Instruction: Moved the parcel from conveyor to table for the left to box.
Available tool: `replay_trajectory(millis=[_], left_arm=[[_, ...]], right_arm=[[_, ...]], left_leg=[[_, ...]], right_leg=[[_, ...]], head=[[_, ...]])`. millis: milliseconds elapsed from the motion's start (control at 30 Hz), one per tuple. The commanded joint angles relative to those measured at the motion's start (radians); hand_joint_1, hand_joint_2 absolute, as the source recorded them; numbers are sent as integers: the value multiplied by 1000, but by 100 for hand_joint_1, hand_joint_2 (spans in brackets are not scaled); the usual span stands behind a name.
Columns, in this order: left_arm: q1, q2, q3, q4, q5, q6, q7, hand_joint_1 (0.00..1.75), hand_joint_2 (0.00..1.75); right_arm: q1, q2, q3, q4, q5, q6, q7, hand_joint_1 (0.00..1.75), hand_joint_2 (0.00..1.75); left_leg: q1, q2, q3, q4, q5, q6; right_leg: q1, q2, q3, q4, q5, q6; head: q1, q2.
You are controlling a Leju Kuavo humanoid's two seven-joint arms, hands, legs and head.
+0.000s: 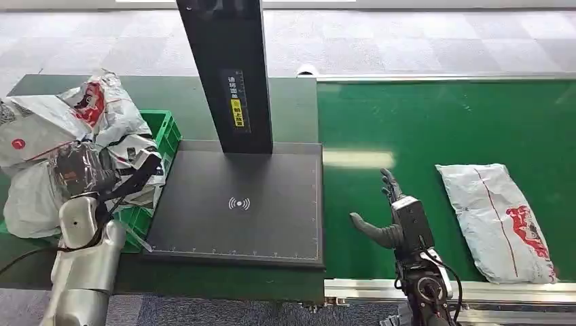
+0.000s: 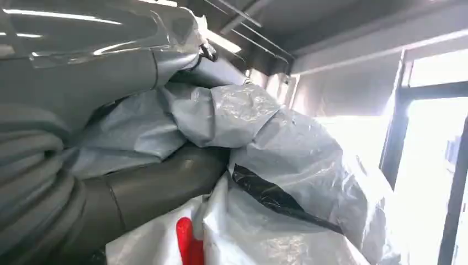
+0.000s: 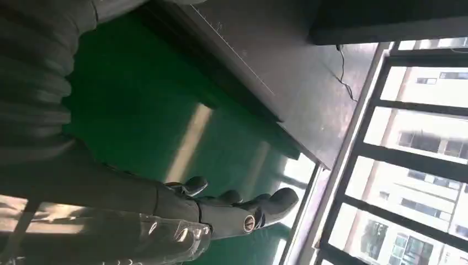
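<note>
A grey-white parcel with red print [image 1: 499, 219] lies flat on the green conveyor belt [image 1: 441, 122] at the right. My right hand [image 1: 394, 219] hovers over the belt to the left of that parcel, apart from it, fingers spread and holding nothing; the right wrist view shows the same open fingers [image 3: 232, 205] above the belt. My left hand [image 1: 85, 171] is in the heap of parcels [image 1: 41, 129] on the green box [image 1: 166, 132]. In the left wrist view a fold of a grey parcel [image 2: 221, 113] sits between its thumb [image 2: 160, 185] and the fingers above.
A dark scanning table [image 1: 272, 217] with a white wave mark lies between box and belt, bare on top. A black post [image 1: 227, 68] rises from its far edge. The belt's metal rail [image 1: 516, 291] runs along the front.
</note>
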State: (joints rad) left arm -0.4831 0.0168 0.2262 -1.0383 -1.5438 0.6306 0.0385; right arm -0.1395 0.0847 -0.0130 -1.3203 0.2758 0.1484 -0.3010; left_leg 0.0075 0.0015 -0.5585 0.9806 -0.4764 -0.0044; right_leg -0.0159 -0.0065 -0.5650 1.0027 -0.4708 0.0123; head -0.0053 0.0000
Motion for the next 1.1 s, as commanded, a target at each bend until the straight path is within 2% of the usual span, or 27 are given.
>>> replay_trajectory(millis=[33,133,200,267,400,567,667,800,833,933,967,1000,1033,1100], left_arm=[[-72,35,-28,212,-5,-6,10,175,175],[-66,36,-16,227,1,-74,79,175,175],[-61,46,0,235,0,-49,113,175,175],[-61,68,23,236,-6,68,131,175,175],[-57,100,67,108,-15,68,97,175,175],[-61,101,77,100,-13,68,88,175,175],[-48,83,118,-38,18,68,23,175,175],[-61,12,276,-172,54,68,-190,175,175],[-65,-2,296,-188,13,68,-199,175,175],[-51,16,244,-169,-27,68,-126,175,175],[-19,142,41,-114,-27,68,66,175,175],[-19,142,41,-114,-27,68,66,175,175],[-18,185,-55,-100,-27,68,170,175,175],[-18,185,-55,-100,-27,68,170,175,175]], right_arm=[[-34,-12,18,43,1,2,4,0,175],[-42,-8,23,53,16,6,6,0,175],[-51,-4,29,62,22,8,8,0,175],[-63,-6,45,75,27,11,8,0,175],[-77,-21,74,93,22,10,7,0,175],[-77,-23,78,95,19,9,6,0,175],[-74,-27,89,96,13,6,6,0,175],[-87,-31,114,127,4,-2,1,0,175],[-92,-33,122,136,2,-5,0,0,175],[-96,-43,138,146,-1,-20,-1,0,175],[-91,-51,145,145,-9,-32,-4,0,175],[-91,-51,145,145,-9,-32,-4,0,175],[-85,-55,145,138,-12,-33,-5,0,175],[-85,-55,145,138,-12,-33,-5,0,175]], left_leg=[[0,-1,0,0,0,0],[0,0,0,0,0,0],[0,1,0,0,0,0],[0,2,0,-1,0,0],[2,3,-1,0,0,0],[2,1,-2,0,0,0],[3,1,-2,0,1,0],[3,1,-3,1,0,0],[3,1,-3,1,0,0],[3,1,-2,0,0,0],[2,0,-2,0,0,0],[2,0,-1,0,0,0],[2,1,-1,-1,1,0],[3,-1,-2,-1,1,-1]], right_leg=[[0,0,0,0,0,0],[0,1,0,0,0,0],[0,1,0,0,1,-1],[0,3,-1,-1,1,-1],[2,3,-1,0,1,-1],[3,2,-1,-1,1,-1],[3,2,-1,-1,2,-1],[3,2,-2,0,1,-1],[2,2,-2,0,1,0],[3,2,-2,-1,1,-1],[2,1,-1,0,0,-1],[2,2,-1,-1,1,-1],[2,2,-1,-1,1,-1],[3,1,-1,-1,1,-2]], head=[[0,0],[0,0],[0,0],[0,0],[0,0],[0,0],[0,0],[0,0],[0,0],[0,0],[0,0],[0,0],[0,0],[0,0]])
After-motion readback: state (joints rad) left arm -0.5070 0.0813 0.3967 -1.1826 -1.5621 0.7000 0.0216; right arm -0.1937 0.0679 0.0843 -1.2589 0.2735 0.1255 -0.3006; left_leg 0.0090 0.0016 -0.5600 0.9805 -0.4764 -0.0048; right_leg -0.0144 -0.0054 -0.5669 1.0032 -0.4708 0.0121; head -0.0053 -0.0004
